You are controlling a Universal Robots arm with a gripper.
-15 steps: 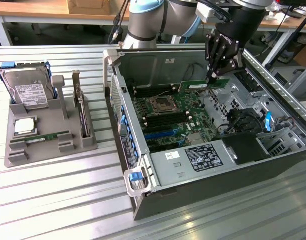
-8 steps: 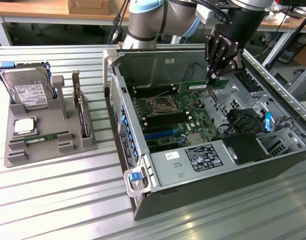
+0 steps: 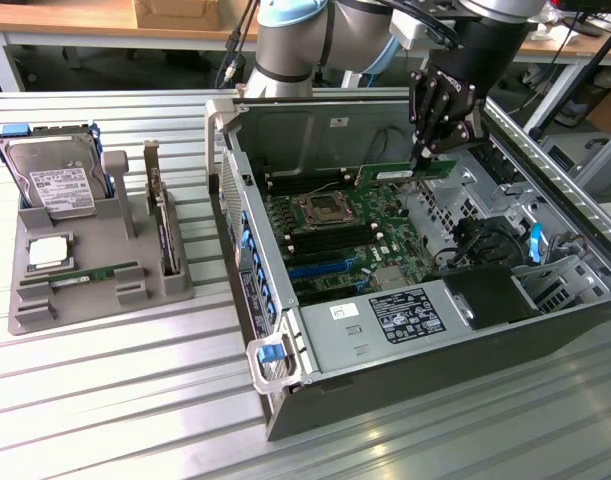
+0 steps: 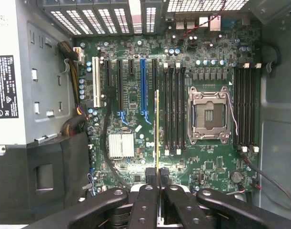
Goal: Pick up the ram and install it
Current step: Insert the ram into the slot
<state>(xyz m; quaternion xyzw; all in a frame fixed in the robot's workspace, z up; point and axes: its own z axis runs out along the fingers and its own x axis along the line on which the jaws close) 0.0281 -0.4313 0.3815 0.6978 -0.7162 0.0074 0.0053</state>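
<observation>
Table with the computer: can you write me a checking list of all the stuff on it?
Surface: ribbed metal table, holding a grey tray and an open computer case.
Job's things: one ram held over the motherboard; spare ram lying in the tray.
Clutter: hard drive, chip and card in the tray.
Hand: the hand is shut on the ram.
Cables: black cables inside the case.
Surroundings: wooden benches behind.

So the hand (image 4: 158,191) is clamped on the ram (image 4: 157,133), seen edge-on over the motherboard (image 4: 131,100), just past the black memory slots (image 4: 175,109) beside the CPU socket (image 4: 209,116).
</observation>
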